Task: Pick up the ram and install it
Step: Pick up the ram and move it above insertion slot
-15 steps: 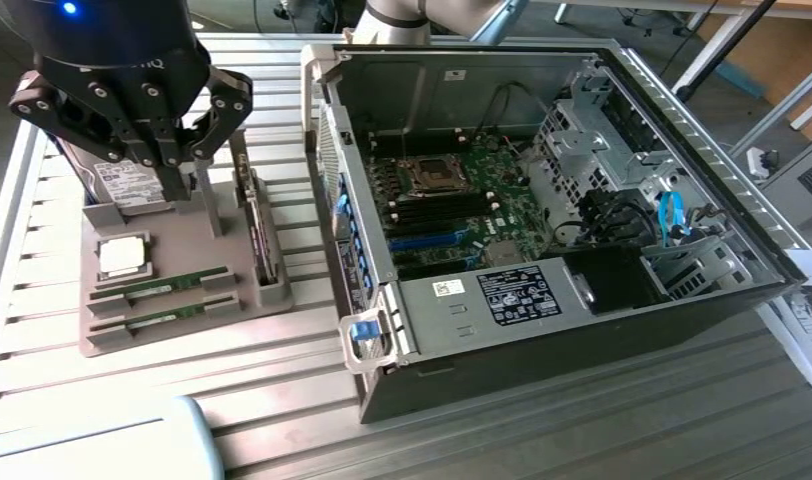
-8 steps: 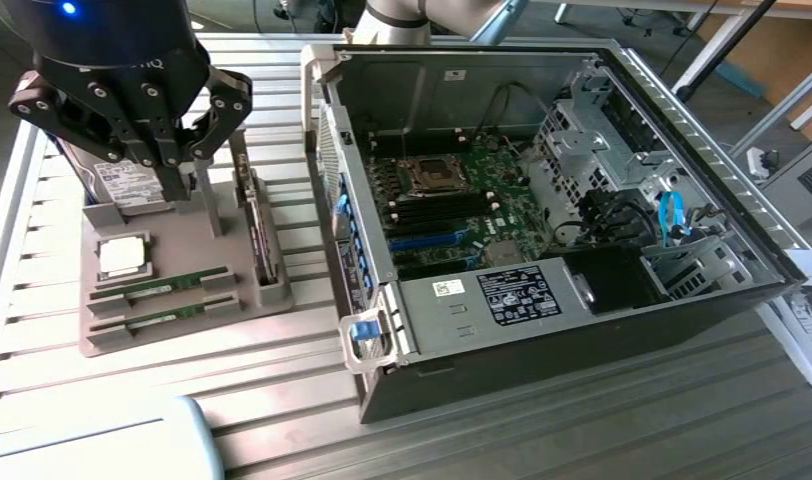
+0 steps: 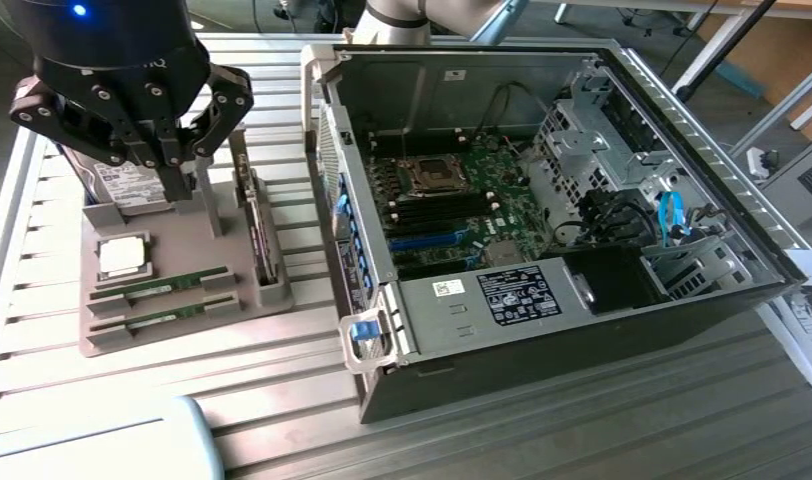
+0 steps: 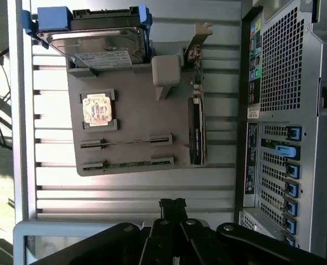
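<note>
Two ram sticks lie in slots of a grey holder tray [image 3: 179, 345]: one [image 3: 159, 287] behind the other [image 3: 166, 318]. In the wrist view both ram sticks show edge-on, one [image 4: 127, 142] and the other [image 4: 127, 164], on the tray [image 4: 136, 118]. My gripper [image 3: 179, 190] hangs high over the front of the tray, near the sticks and away from the hard drive. Its fingers [image 4: 172, 203] are shut with nothing between them. The open computer case [image 3: 673, 130] lies to the exterior view's right, with the motherboard [image 3: 493, 170] and its black memory slots [image 3: 446, 213] exposed.
The tray also carries a silver processor chip [image 3: 123, 255], a hard drive [image 4: 94, 38] in a blue carrier and an upright expansion card [image 3: 257, 230]. The case's rear panel [image 4: 285, 83] stands close beside the tray. A pale blue object [image 3: 99, 445] lies at the front of the slatted table.
</note>
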`<state>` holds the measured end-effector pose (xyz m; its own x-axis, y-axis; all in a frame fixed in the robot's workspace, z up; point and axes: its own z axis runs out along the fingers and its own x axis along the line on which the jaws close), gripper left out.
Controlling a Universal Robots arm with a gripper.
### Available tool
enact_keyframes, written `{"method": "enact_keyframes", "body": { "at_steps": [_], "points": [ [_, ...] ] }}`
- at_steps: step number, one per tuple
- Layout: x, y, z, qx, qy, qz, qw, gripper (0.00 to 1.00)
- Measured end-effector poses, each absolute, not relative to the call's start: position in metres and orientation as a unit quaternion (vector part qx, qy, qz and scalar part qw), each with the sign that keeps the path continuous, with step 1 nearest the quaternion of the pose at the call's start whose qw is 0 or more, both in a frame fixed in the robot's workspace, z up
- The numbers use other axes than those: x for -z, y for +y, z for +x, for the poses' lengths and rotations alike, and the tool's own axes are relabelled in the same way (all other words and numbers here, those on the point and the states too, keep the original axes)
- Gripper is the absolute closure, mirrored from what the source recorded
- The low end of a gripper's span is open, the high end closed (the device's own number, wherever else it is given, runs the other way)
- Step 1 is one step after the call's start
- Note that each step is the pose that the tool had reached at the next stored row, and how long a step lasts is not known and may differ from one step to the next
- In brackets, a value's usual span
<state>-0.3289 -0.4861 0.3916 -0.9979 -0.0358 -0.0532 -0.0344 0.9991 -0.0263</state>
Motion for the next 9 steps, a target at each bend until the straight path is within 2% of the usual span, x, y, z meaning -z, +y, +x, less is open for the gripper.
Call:
{"method": "enact_keyframes", "body": {
  "at_steps": [9],
  "points": [
    [-0.3904, -0.4861, -0.3289, 0.010, 0.992, -0.119, 0.028, 0.89]
  ]
}}
